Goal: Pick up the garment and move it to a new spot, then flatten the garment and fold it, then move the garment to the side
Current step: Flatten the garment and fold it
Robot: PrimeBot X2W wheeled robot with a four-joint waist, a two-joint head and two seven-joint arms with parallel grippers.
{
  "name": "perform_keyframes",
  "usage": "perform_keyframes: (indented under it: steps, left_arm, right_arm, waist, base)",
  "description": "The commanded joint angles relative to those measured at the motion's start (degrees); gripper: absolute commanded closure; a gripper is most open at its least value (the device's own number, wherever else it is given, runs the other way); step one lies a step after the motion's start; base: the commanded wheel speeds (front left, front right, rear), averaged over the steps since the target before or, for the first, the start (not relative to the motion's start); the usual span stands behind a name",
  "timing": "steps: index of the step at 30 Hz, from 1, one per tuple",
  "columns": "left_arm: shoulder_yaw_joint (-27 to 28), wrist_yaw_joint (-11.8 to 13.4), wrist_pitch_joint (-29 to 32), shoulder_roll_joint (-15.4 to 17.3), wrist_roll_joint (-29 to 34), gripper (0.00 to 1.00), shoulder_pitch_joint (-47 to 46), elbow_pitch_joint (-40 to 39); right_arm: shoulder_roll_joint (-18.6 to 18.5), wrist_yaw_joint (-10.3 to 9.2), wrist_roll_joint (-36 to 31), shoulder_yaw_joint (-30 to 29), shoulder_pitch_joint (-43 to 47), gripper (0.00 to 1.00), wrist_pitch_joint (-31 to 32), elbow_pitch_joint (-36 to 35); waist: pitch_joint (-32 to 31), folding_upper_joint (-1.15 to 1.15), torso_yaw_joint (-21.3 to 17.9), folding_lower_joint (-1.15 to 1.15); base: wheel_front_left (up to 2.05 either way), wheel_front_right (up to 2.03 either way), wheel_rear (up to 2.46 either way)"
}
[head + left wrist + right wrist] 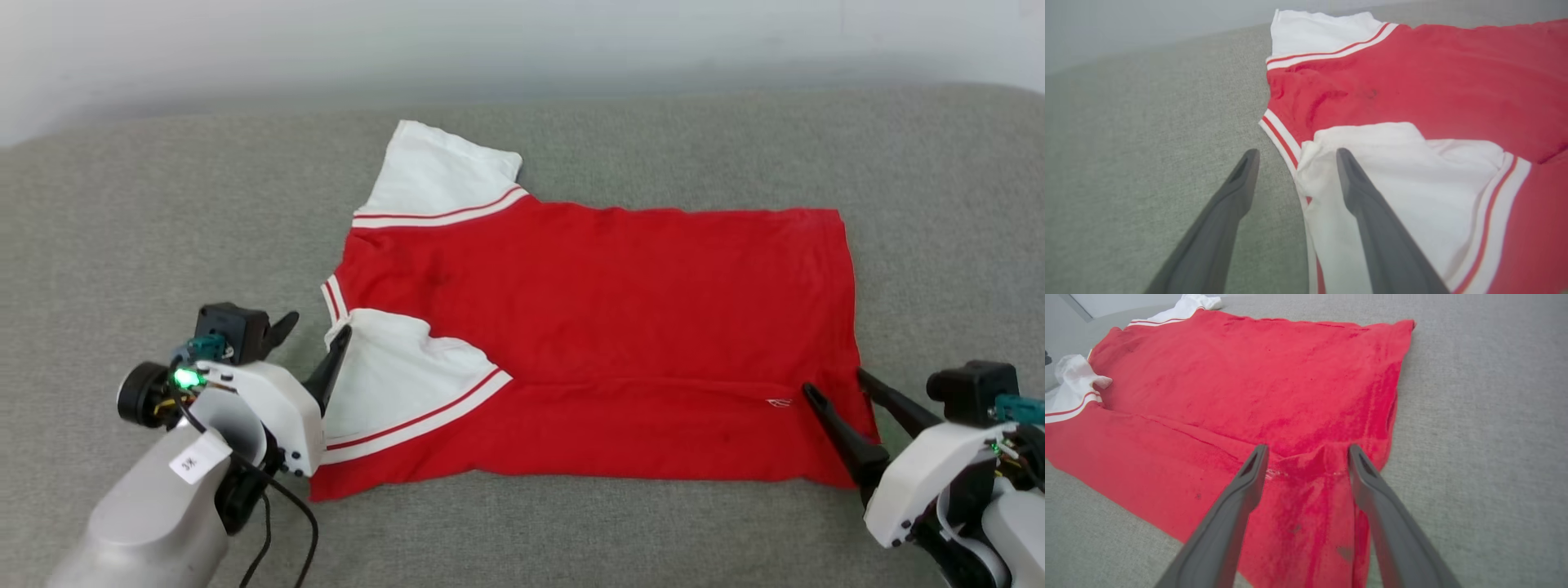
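The garment (596,327) lies flat on the grey cushion, plain red side up, lettering hidden. Its near long edge is folded over the body, so the near white sleeve (392,384) rests on the red cloth. The far white sleeve (437,175) sticks out at the back. My left gripper (314,339) is open at the collar end, one finger over the folded sleeve (1412,171) and the other over bare cushion. My right gripper (833,388) is open at the near hem corner (1306,465), its fingers straddling a small ridge of red cloth.
A grey fabric cushion (163,229) spreads under everything, with bare room left, right and in front of the shirt. A pale wall (522,41) runs along the back edge.
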Motion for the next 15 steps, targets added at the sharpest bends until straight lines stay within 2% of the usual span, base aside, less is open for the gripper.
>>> perform_keyframes:
  steps: [1, 5, 9, 13, 14, 15]
  left_arm:
    - [-0.14, 0.04, 0.52, 0.42, 0.36, 0.0, -0.73, -0.82]
    - [-0.94, 0.11, 4.13, 2.18, 0.76, 0.0, -2.27, -4.49]
    - [-1.49, -0.49, 11.18, 3.64, -1.2, 0.0, -3.28, -8.68]
    - [-2.73, -0.85, 21.74, 5.72, -3.62, 0.0, -4.46, -12.44]
    - [-3.79, -1.09, 29.87, 6.89, -6.11, 0.0, -5.06, -14.97]
    - [-4.0, -1.17, 32.3, 7.21, -6.95, 0.0, -5.39, -15.77]
  right_arm:
    - [-0.01, -0.06, -0.5, -0.49, 1.16, 0.0, -0.5, -0.74]
    - [-0.24, -0.06, -1.62, -2.44, 3.8, 0.0, -1.07, -3.42]
    - [0.32, -0.06, -3.26, -4.92, 6.06, 0.0, -0.92, -6.13]
    - [1.19, -0.06, -4.86, -7.1, 7.8, 0.0, 0.3, -8.64]
    - [1.9, -0.06, -5.88, -8.44, 8.94, 0.0, 1.44, -9.99]
    - [2.12, -0.06, -6.2, -8.89, 9.16, 0.0, 1.78, -10.41]
  waist:
    - [-1.43, 0.0, 0.9, 0.0]
    - [-3.35, 0.0, 1.86, 0.0]
    - [-4.71, 0.0, 2.51, 0.0]
    - [-5.42, 0.0, 2.79, 0.0]
    - [-5.72, 0.0, 2.88, 0.0]
    - [-5.79, 0.0, 2.96, 0.0]
  base:
    - [0.0, 0.0, 0.0]
    - [0.0, 0.0, 0.0]
    - [0.0, 0.0, 0.0]
    - [0.0, 0.0, 0.0]
    - [0.0, 0.0, 0.0]
    - [0.0, 0.0, 0.0]
